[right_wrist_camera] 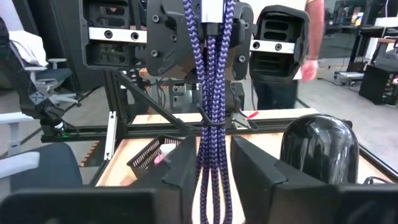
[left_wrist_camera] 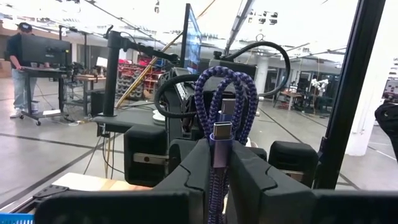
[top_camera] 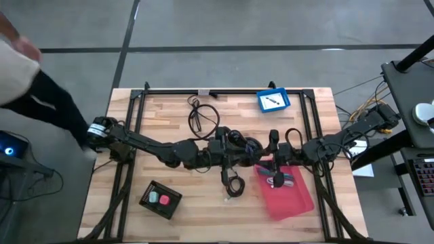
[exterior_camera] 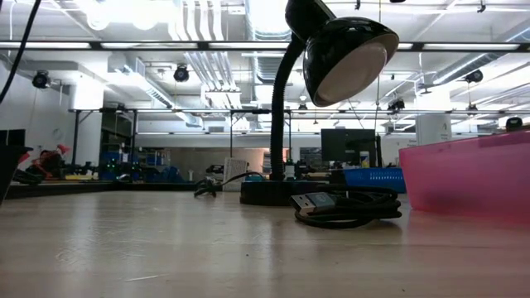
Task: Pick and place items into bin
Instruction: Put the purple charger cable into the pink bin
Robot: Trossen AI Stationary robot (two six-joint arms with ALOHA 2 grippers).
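A purple braided cable (right_wrist_camera: 211, 93), folded into a bundle, hangs in the air between my two grippers above the table's middle. My left gripper (left_wrist_camera: 219, 171) (top_camera: 252, 146) comes from the left and is shut on it. My right gripper (right_wrist_camera: 213, 177) (top_camera: 273, 146) faces it from the right and is closing on the same bundle. The pink bin (top_camera: 288, 193) lies just near of them with a few small items inside. A coiled black cable (top_camera: 234, 183) (exterior_camera: 348, 207) rests flat on the table left of the bin. My left gripper pinches the cable bundle between its two fingers at the plug end (left_wrist_camera: 221, 140); the silvery plug stands just past the fingertips and the loops (left_wrist_camera: 227, 87) stick out beyond. The cable is lifted clear of the table. My right gripper has the bundle's strands (right_wrist_camera: 212, 158) between its two fingers, lengthwise along them, a little way from the tie (right_wrist_camera: 211, 121). The fingers come level from the table's right. The strands run on straight to the left gripper.
A black desk lamp (exterior_camera: 331, 50) (right_wrist_camera: 317, 146) stands at the table's middle, right beside the grippers. A black basket with a pink and a teal item inside lies near-left, a blue tray (top_camera: 273, 100) far-right, a thin black cord (top_camera: 203, 118) far-middle. A person (top_camera: 20, 61) stands beyond the left edge.
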